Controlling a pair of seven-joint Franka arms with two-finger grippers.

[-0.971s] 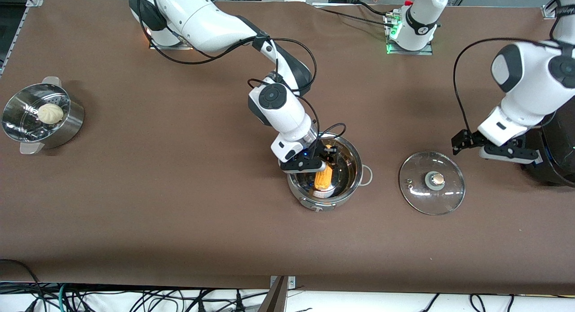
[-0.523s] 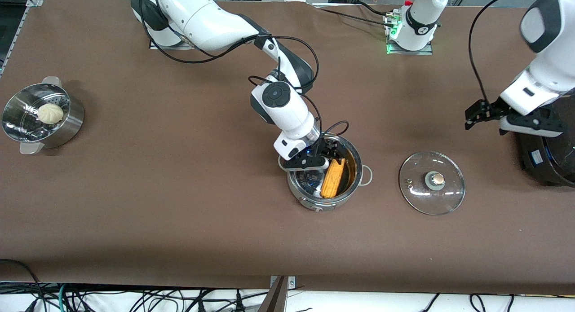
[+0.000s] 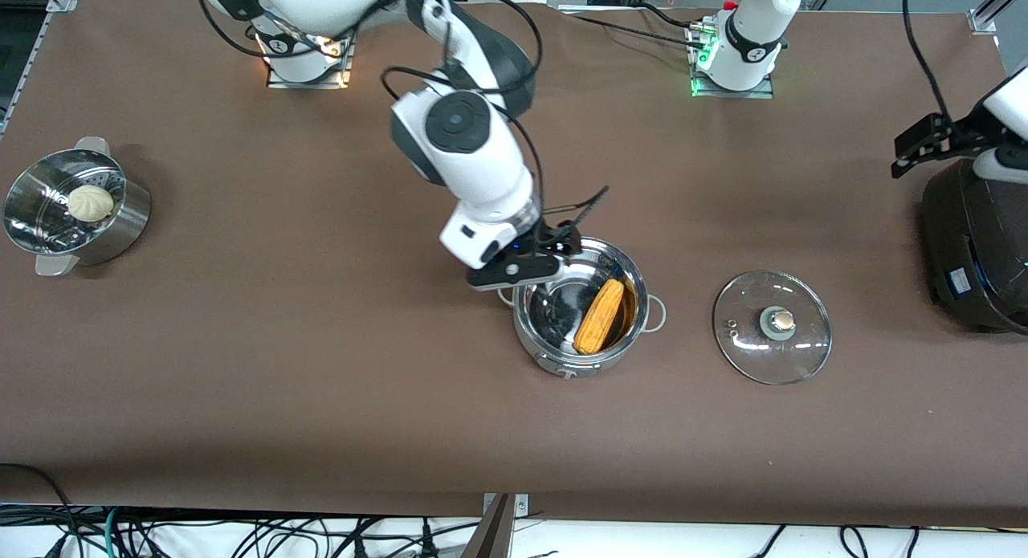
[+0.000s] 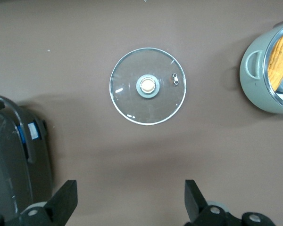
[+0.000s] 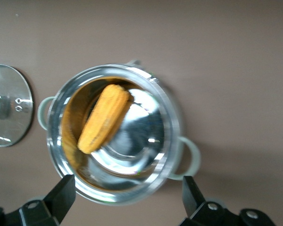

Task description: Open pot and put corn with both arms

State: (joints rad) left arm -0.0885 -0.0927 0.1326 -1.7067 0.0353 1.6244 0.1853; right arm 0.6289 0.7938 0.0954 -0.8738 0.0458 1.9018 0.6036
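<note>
The glass lid [image 3: 772, 327] lies flat on the brown table [image 3: 321, 397], knob up, nearest of all to the front camera. It sits beside the pot [image 3: 580, 311], toward the left arm's end of the table, with a small gap between the two.

The pot is shiny and round, and it has no lid on it. The corn [image 3: 599, 315] lies inside the pot. It leans against the inner wall on the side where the lid is. Nothing is holding the corn.

The right gripper [image 3: 536, 259] hangs over the rim of the pot. Its two fingers are spread wide apart and hold nothing. In the right wrist view the pot [image 5: 114, 134] and the corn [image 5: 104, 118] sit between the two black fingers [image 5: 60, 197], well below them.

At the right arm's end of the table stands a steel steamer [image 3: 72, 209] with a white bun [image 3: 89, 202] in it.

The left gripper [image 3: 923, 144] is up in the air over the edge of the big black cooker [image 3: 976, 245], at the left arm's end of the table. Its fingers are spread wide too, and they hold nothing. The left wrist view looks down on the lid [image 4: 147, 85].
</note>
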